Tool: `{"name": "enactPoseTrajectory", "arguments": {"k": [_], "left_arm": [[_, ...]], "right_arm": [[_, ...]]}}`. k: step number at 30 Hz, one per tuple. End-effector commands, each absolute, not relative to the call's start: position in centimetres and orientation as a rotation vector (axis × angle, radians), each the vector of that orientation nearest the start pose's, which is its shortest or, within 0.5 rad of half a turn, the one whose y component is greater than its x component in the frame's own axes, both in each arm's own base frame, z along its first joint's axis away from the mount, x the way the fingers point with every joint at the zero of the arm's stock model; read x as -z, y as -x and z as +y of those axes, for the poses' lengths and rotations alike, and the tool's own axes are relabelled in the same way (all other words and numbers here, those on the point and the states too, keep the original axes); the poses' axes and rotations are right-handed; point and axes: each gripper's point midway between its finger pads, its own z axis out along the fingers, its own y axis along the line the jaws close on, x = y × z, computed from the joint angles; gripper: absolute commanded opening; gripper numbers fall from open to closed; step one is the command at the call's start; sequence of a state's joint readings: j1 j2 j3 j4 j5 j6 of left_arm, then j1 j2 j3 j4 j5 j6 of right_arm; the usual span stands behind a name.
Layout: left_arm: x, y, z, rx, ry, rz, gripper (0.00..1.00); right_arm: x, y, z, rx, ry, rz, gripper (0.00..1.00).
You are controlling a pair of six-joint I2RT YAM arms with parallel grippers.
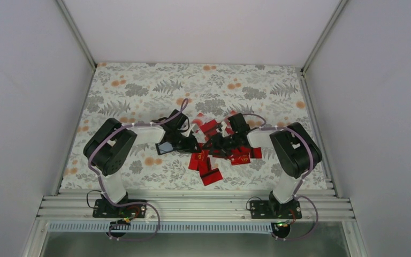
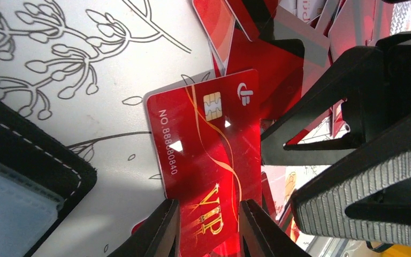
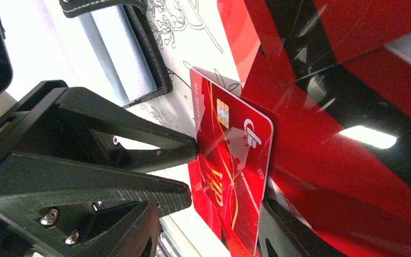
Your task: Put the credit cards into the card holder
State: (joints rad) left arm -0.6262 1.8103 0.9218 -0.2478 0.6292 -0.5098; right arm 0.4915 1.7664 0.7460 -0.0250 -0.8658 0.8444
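We see the left gripper point(image 2: 208, 229) part open at one glossy red plastic VIP card point(image 2: 203, 155), w/ its matte black fingers closer together than the card is wide, over the gold-lettered end. The VIP card is a thin rectangle w/ rounded corners, a gold chip, a gold swirl and a white no. along one edge. It sits off the table at a tilt.

The right gripper point(image 3: 211, 233) has its jaws apart. The card's lower end is between them, nearer one finger. From the left wrist cam its ribbed grey pad point(image 2: 364, 187) shows just right of the card.

The card holder point(image 2: 37, 160), a black folding wallet w/ pale stitching and a smooth grey-blue pocket, lies open and flat just left of the VIP card.

The other credit cards point(image 1: 214, 160), shiny red w/ some black stripes, lie in a loose overlapping heap mid-table, under and near the right gripper. The tablecloth point(image 1: 139, 85) is pale w/ grey leaves and orange blooms.
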Motion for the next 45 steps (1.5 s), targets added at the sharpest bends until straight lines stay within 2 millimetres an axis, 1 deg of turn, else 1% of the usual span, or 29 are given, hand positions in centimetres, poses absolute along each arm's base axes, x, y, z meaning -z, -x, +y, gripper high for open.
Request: {"name": "enactPoseTrajectory", "arguments": {"k": [1,6,13,15,19,20,21,24,26,27,31,34,36,38,41,43,45], "left_arm": [[-3.1,-21.9,-32.1,1.317,-0.470,2.855,0.29],[-3.2,-21.9,-32.2,1.324,-0.464,2.849,0.29],[-2.8,-21.9,-32.0,1.314,-0.447,2.857,0.28],[-3.1,-22.1,-31.9,1.295,-0.437,2.854,0.28],[-4.6,-23.1,-31.3,1.188,-0.418,2.828,0.28],[-5.1,-23.3,-30.9,1.150,-0.412,2.830,0.28],[-5.6,-23.7,-30.7,1.116,-0.410,2.821,0.28],[-7.0,-24.3,-30.1,1.037,-0.412,2.797,0.29],[-7.2,-24.5,-29.6,0.982,-0.410,2.795,0.30],[-7.1,-24.7,-29.3,0.957,-0.410,2.796,0.31],[-5.9,-25.2,-28.6,0.865,-0.386,2.824,0.33],[-5.0,-25.7,-28.7,0.844,-0.369,2.833,0.34],[-4.3,-25.9,-28.7,0.831,-0.365,2.843,0.34],[-3.6,-25.8,-29.1,0.851,-0.374,2.853,0.34],[-2.0,-25.0,-29.7,0.909,-0.397,2.884,0.34],[-1.1,-24.4,-30.0,0.962,-0.398,2.902,0.34],[-0.6,-23.9,-30.3,1.009,-0.385,2.909,0.34]], "right_arm": [[-5.8,-24.8,28.9,-1.590,-0.001,2.764,0.47],[-6.0,-24.6,29.1,-1.620,0.027,2.750,0.43],[-7.7,-24.3,29.6,-1.663,0.137,2.688,0.41],[-7.3,-24.3,29.2,-1.609,0.132,2.723,0.40],[-5.6,-24.8,27.3,-1.330,0.093,2.841,0.39],[-6.1,-24.9,27.0,-1.293,0.096,2.833,0.40],[-6.2,-24.8,26.7,-1.271,0.093,2.833,0.40],[-5.4,-24.2,26.2,-1.256,0.079,2.863,0.41],[-4.6,-23.8,26.3,-1.269,0.076,2.885,0.41],[-3.8,-23.6,26.3,-1.271,0.064,2.911,0.41],[-2.8,-23.5,27.2,-1.310,0.062,2.930,0.40],[-2.6,-23.8,27.8,-1.292,0.071,2.939,0.41],[-2.1,-23.9,27.8,-1.262,0.064,2.955,0.40],[-1.4,-23.8,27.6,-1.241,0.047,2.973,0.40],[-0.8,-23.4,27.7,-1.274,0.041,2.978,0.40],[-0.8,-23.2,27.8,-1.308,0.046,2.972,0.40],[-0.9,-23.1,28.1,-1.345,0.052,2.957,0.40]]}}
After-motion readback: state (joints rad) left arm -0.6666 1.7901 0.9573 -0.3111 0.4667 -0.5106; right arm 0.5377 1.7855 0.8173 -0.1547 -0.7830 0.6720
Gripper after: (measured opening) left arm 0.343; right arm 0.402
